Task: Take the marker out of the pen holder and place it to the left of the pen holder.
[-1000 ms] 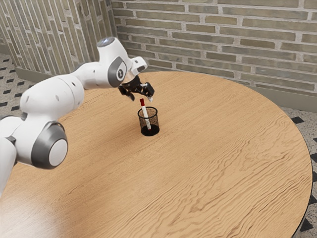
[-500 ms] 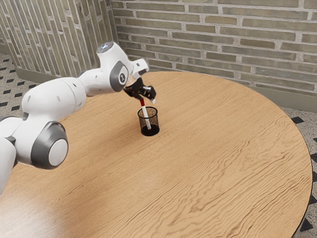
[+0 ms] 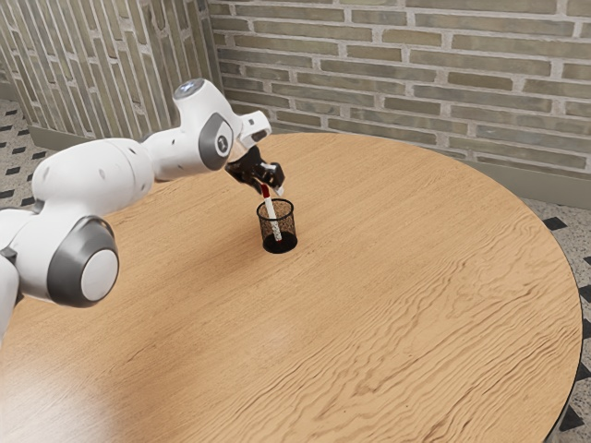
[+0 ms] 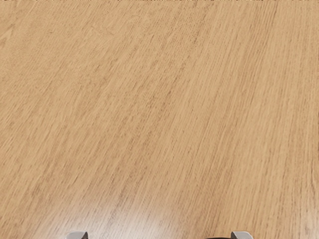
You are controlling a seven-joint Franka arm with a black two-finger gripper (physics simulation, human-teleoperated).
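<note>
Above the pen holder (image 3: 289, 226), the wide-spread tool (image 3: 269, 188) partly hides the marker (image 3: 271, 209).

A round, light-brown wooden counter (image 3: 416, 305) with streaky grain and a thin dark edge spreads across the exterior view, a pale sheen near its lower left. Behind it stands a wall of long, grey-green bricks with light mortar (image 3: 434, 78), laid sideways; toward the exterior view's left, the bricks run upright. A plain beige-grey baseboard (image 3: 517, 188) lines its foot. Speckled grey flooring with black diamond shapes (image 3: 555, 223) appears at both sides.
</note>
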